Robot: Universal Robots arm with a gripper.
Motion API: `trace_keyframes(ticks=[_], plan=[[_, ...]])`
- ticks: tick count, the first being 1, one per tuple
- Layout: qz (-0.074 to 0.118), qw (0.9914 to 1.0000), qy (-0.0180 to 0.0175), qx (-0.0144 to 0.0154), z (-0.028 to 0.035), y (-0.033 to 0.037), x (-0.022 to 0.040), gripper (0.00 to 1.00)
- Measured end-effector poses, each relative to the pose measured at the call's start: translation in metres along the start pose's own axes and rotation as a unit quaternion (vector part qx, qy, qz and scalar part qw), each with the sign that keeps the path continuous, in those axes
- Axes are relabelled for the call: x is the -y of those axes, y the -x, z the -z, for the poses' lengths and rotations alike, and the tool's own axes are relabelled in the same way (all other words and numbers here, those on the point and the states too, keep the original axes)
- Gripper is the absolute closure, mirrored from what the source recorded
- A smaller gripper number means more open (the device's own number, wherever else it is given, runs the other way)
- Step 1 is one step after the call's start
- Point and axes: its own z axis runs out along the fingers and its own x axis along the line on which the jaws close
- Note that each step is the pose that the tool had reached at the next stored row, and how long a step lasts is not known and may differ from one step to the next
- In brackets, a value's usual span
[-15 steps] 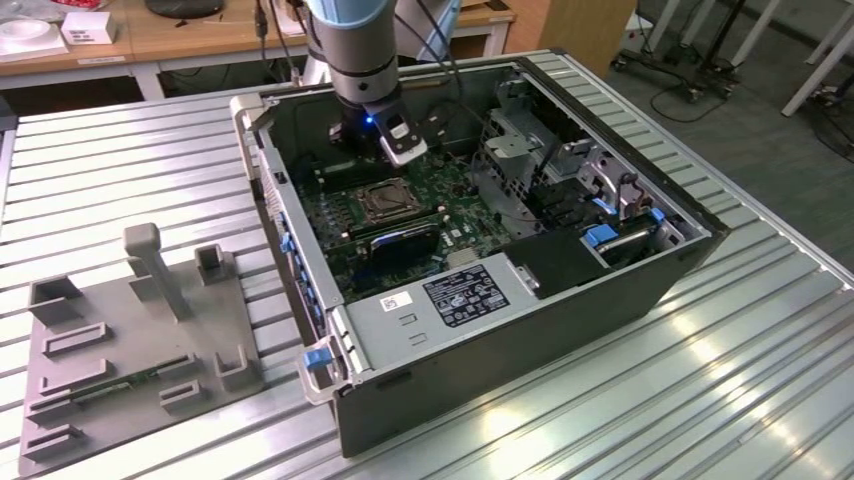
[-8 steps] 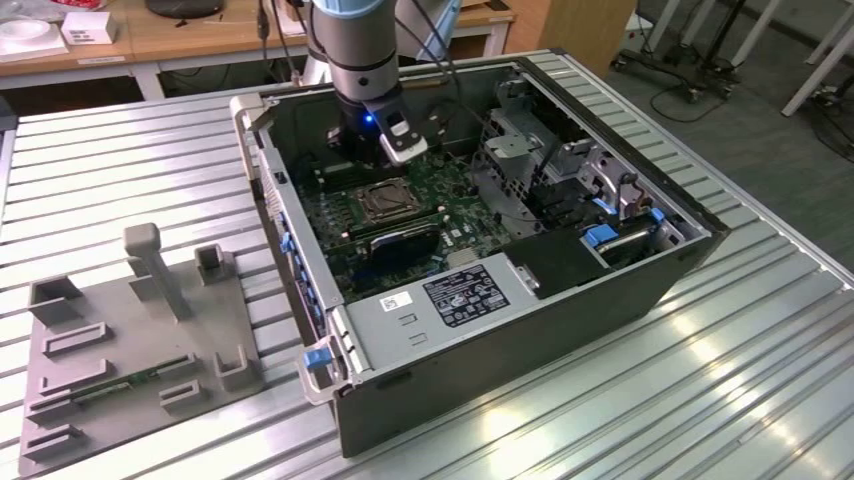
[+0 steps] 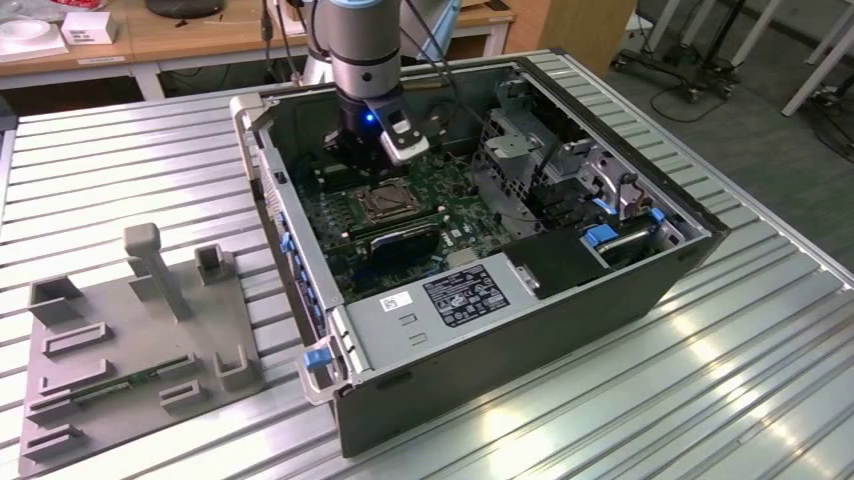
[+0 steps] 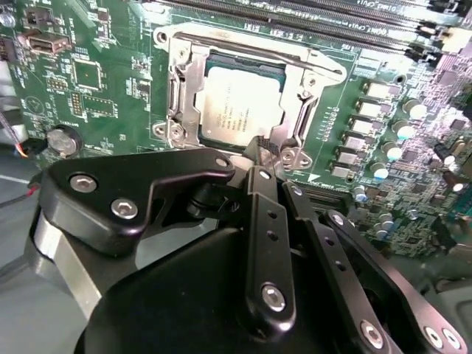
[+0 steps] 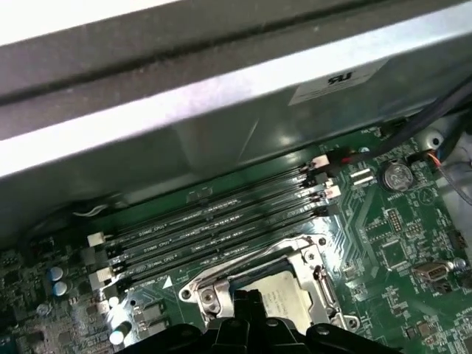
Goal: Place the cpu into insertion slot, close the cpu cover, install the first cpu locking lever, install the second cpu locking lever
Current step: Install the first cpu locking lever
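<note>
Exterior view: arm [image 3: 358,45] is reaching straight down into the open computer case [image 3: 534,330], gripper [image 3: 358,158] hanging over the motherboard [image 3: 387,250] near the case's far wall, just above the insertion slot [image 3: 386,203].

Second wrist view: cpu [image 4: 242,103] is sitting flat in the insertion slot [image 4: 177,96], cpu cover [image 4: 313,70] lying down around it. Black fingers [image 4: 254,158] are pointing at the slot's edge; jaws are shut.

First wrist view: cpu [image 5: 284,293] is lying framed by the cover [image 5: 247,262], beside memory slots [image 5: 214,228].

Lab: slatted metal bench [image 3: 747,380], wooden desks [image 3: 200,35].
</note>
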Motion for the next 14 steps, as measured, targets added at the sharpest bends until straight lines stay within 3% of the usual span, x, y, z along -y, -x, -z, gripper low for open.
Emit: trace_keyframes(ticks=[3,6,11,12,14], plan=[[0.013,0.99990,-0.0006,-0.0050,-0.0007,0.0001,-0.0001,0.89],[0.026,0.99956,-0.0049,-0.0137,-0.0013,0.0001,0.0001,0.89],[0.047,0.99821,-0.0190,-0.0322,-0.0025,0.0000,0.0002,0.89],[0.051,0.99790,-0.0203,-0.0344,-0.0025,0.0000,0.0002,0.89],[0.058,0.99747,-0.0200,-0.0355,-0.0025,0.0000,0.0003,0.89]])
